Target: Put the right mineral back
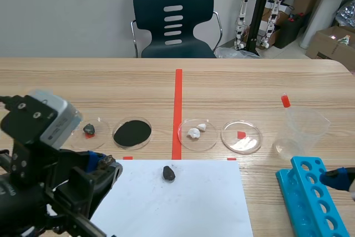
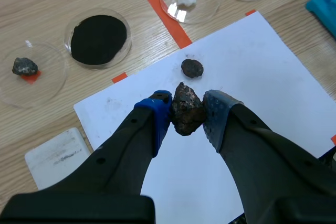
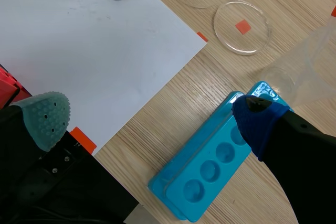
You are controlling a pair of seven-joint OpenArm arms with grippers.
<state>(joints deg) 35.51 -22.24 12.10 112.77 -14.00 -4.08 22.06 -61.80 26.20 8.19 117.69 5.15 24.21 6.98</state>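
Clamping a rough brown-dark mineral lump (image 2: 187,109) between its two blue pads: left gripper (image 2: 187,124), at the near left, held over the left part of a white paper sheet (image 1: 183,206). Lump pressed from both sides, its lower end showing below the fingertips.

Lying loose on the sheet, farther and to the right of that gripper and apart from it — a smaller dark stone (image 1: 168,173).

Ranged along the sheet's far edge, left to right, four clear round dishes:
- first dish (image 1: 101,137), holding a small dark stone (image 1: 89,130) on a red square
- second dish (image 1: 150,135), filled with black powder (image 1: 132,132)
- third dish (image 1: 204,144), holding white pieces (image 1: 193,132)
- fourth dish (image 1: 250,144), over a red square mark

Standing farther right, a clear beaker (image 1: 299,131); nearer, a blue tube rack (image 1: 310,198).

Hovering at the near right by the rack — right gripper (image 3: 152,119), fingers wide apart, gripping nothing, well apart from the lump.
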